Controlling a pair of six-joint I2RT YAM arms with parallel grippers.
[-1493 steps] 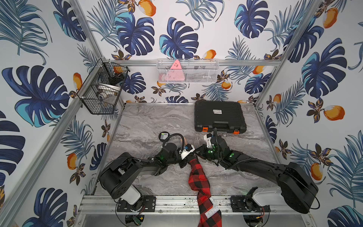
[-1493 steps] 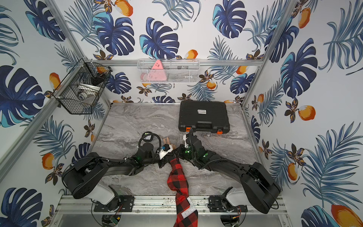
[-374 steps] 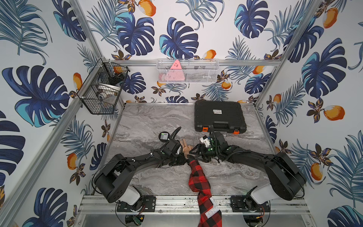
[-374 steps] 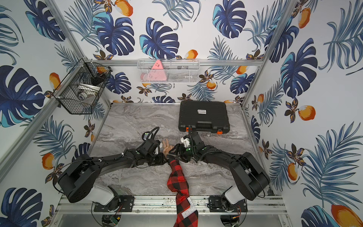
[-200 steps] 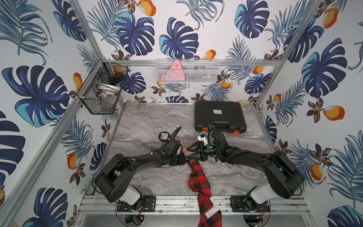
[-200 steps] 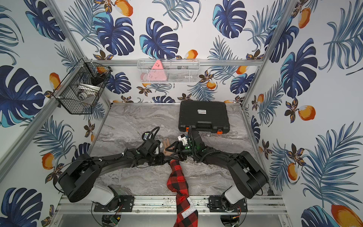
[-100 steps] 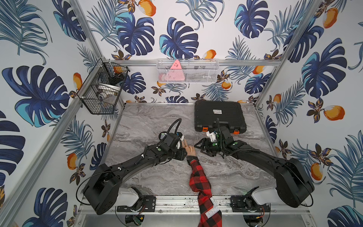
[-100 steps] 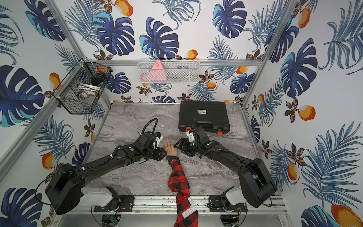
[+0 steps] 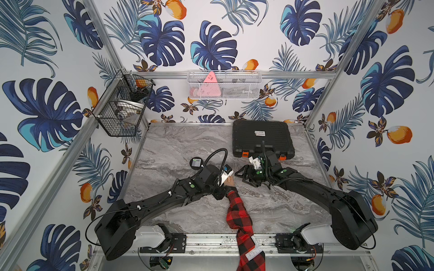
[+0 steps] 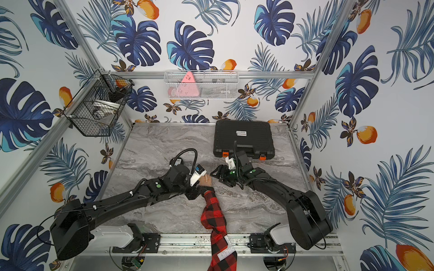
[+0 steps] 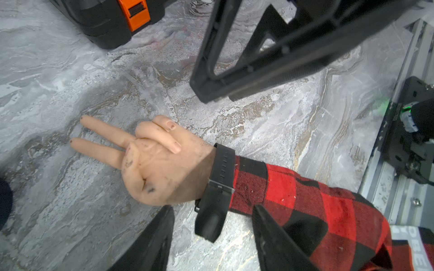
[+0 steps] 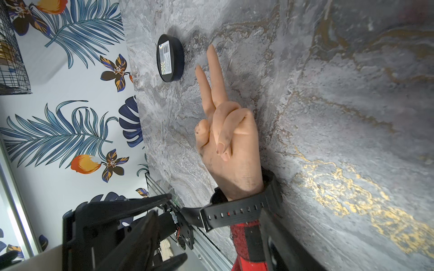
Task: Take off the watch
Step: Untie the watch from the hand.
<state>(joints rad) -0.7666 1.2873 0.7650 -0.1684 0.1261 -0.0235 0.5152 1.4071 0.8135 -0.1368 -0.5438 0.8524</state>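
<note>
Stretched low from lower left in both top views, the left gripper (image 11: 211,207) holds its jaws open astride the loose strap end of the watch (image 11: 222,173), worn mid-frame on the dummy hand (image 11: 162,169); the right gripper (image 9: 241,177) hovers open alongside.

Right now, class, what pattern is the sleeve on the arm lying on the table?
The sleeve is a red-and-black check, shown best in the left wrist view.

Marble tabletop (image 9: 178,145) carries a black case (image 9: 263,139), round disc (image 9: 196,162), sleeved mannequin hand (image 11: 162,169).
</note>
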